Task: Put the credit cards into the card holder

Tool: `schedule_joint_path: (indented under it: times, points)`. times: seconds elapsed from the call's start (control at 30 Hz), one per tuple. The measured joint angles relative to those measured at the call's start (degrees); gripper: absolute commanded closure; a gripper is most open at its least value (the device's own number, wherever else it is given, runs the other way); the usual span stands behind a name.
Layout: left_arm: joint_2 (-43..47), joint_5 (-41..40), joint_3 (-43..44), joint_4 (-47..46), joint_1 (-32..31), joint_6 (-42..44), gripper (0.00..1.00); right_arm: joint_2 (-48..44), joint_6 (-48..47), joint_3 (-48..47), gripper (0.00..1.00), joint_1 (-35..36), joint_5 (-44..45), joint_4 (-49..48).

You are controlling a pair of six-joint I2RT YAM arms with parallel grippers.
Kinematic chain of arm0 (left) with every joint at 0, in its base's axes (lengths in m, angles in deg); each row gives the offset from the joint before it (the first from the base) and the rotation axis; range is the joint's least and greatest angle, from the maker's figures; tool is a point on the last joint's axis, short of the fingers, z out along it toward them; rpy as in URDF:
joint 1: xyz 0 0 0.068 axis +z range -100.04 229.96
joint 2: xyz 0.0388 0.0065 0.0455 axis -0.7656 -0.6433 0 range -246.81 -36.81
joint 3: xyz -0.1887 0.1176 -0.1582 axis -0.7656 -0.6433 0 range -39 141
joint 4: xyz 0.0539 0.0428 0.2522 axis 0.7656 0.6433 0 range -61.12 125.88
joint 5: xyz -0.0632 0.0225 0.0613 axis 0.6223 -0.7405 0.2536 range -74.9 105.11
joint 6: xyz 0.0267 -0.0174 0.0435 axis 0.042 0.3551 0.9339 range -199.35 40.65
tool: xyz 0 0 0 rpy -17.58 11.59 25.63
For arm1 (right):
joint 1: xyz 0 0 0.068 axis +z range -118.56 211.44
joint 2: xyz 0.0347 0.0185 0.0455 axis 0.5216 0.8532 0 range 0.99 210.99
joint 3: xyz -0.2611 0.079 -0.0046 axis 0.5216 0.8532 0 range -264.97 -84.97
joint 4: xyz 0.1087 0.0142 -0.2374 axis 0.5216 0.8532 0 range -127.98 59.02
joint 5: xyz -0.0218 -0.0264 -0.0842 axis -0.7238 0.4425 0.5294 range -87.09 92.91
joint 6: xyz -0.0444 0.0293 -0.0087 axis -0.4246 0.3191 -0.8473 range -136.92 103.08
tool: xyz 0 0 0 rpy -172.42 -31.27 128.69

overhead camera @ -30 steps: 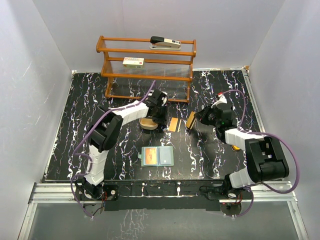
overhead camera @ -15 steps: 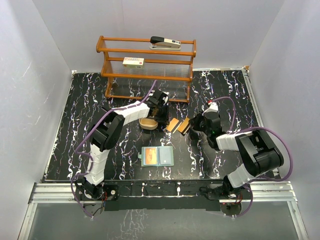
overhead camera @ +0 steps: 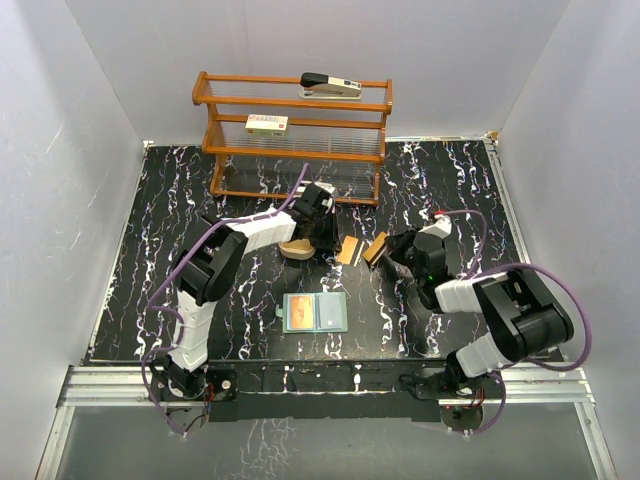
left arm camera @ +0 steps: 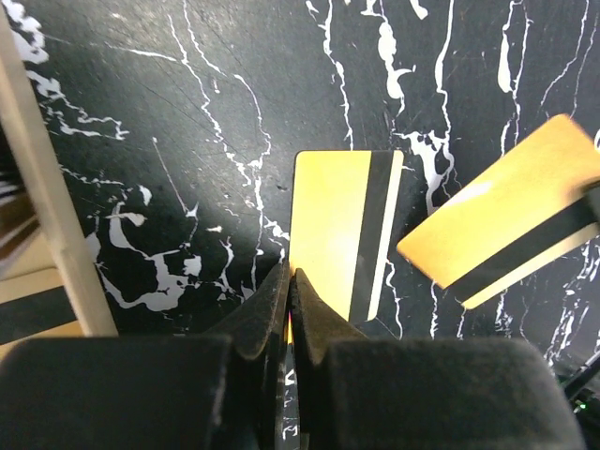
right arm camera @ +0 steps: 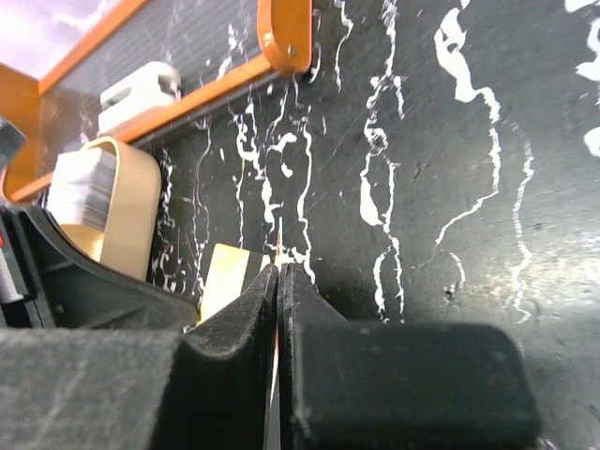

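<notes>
Left wrist view: a gold card (left arm camera: 342,234) with a black stripe sits right at my finger tips. My left claw (left arm camera: 289,281) is pinched tight on its near edge. Just to its right, a second gold card (left arm camera: 502,225) hangs tilted. My right claw (right arm camera: 279,277) is squeezed tight on that one, and in its own view I see only the card's thin edge. The two cards are very close. I cannot tell if they touch.

The card holder (overhead camera: 315,313) lies open on the black table (overhead camera: 180,220), nearer to me than both cards and well apart from them. Some spare cards (right arm camera: 82,187) sit in the tan tray (right arm camera: 131,211), just left of my left claw.

What could go wrong? I think I hold only a tiny bit of each card, so one could twist or slip out when I swing. The two cards could bump if both arms move at once. The pockets look thin, so a tilted card may miss the slot. It may also push the holder away, since nothing holds it down.
</notes>
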Motion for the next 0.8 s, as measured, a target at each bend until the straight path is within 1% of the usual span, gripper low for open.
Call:
schedule_joint_path:
  times: [0.13,0.23,0.4,0.57,0.8]
  points:
    - [0.1,0.9,-0.6,-0.6,-0.2,-1.4,1.00,-4.1,-0.5,1.8,1.00,0.3,5.1,-0.3]
    - [0.1,1.1,-0.6,-0.6,-0.3,-1.8,1.00,-4.0,-2.9,1.9,1.00,0.3,5.8,-1.1]
    - [0.1,1.1,-0.6,-0.5,-0.3,-2.0,1.00,-1.5,-4.7,3.8,1.00,0.6,3.4,-5.3]
    - [0.1,1.1,-0.6,-0.6,-0.3,-2.4,1.00,2.9,-4.7,5.8,1.00,3.0,2.4,-10.3]
    - [0.1,1.3,-0.7,-0.7,-0.3,-3.0,1.00,7.3,-2.6,7.2,1.00,4.3,2.2,-18.9]
